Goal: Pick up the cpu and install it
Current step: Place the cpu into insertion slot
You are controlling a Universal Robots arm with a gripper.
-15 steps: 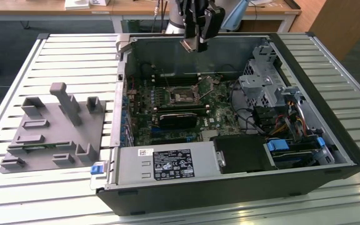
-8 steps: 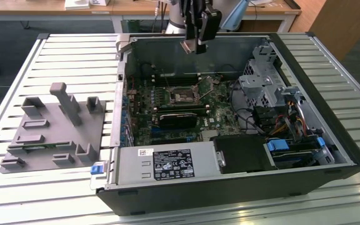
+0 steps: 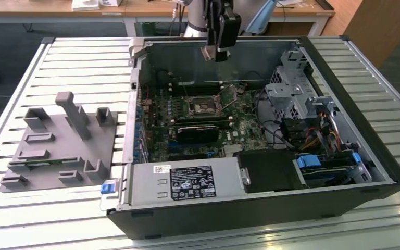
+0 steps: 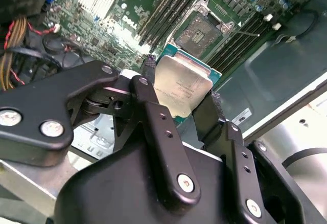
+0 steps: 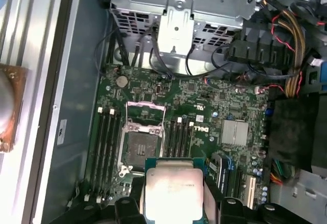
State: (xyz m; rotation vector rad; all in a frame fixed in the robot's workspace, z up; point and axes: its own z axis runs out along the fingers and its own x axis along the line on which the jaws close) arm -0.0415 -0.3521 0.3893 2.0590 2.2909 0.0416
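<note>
**Item:** cpu [image 4: 184, 87] — flat square chip with a silver top, clamped by two opposite edges between the fingers of the gripper [image 4: 180, 104] and carried clear of the board.

**Position:** in the exterior view, the gripper hangs above the open computer case [image 3: 255, 213], near its far wall.

**Reference:** cpu socket [image 5: 140, 147] — uncovered and bare, on the motherboard [image 5: 204, 106]. It lies below the chip and offset to one side. In both wrist views it sits just past the chip's edge, well apart in height.
</note>
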